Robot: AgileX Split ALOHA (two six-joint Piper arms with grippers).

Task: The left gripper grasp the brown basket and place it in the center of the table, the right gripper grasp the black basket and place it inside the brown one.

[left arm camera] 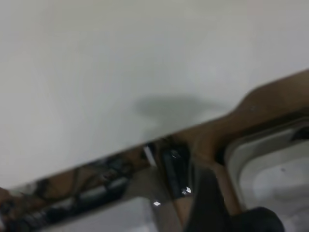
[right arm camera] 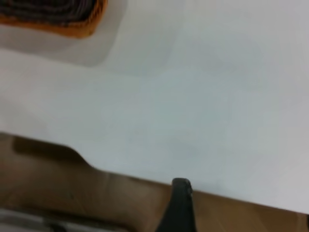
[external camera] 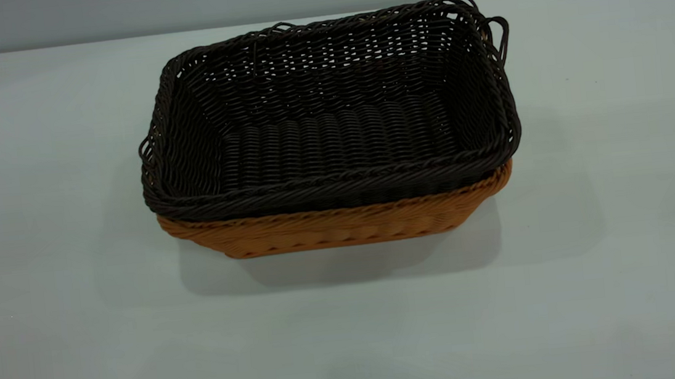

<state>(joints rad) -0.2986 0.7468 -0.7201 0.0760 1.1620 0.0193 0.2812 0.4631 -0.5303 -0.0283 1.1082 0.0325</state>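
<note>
The black basket (external camera: 331, 122) sits nested inside the brown basket (external camera: 341, 226) at the middle of the table (external camera: 79, 338). Only the brown basket's front wall and rim show under the black rim. Neither gripper shows in the exterior view. In the right wrist view, the right gripper (right arm camera: 244, 203) is open and empty over the table's edge, far from the baskets. A corner of the brown basket (right arm camera: 91, 21) with the black basket (right arm camera: 48, 9) in it shows there. The left gripper (left arm camera: 227, 212) hangs past the table's edge, away from the baskets.
The brown wooden table edge (left arm camera: 270, 96) and a grey-white bin (left arm camera: 275, 169) beside it show in the left wrist view, with dark cables and gear (left arm camera: 96, 188) below the edge. The wooden edge (right arm camera: 72, 193) also shows in the right wrist view.
</note>
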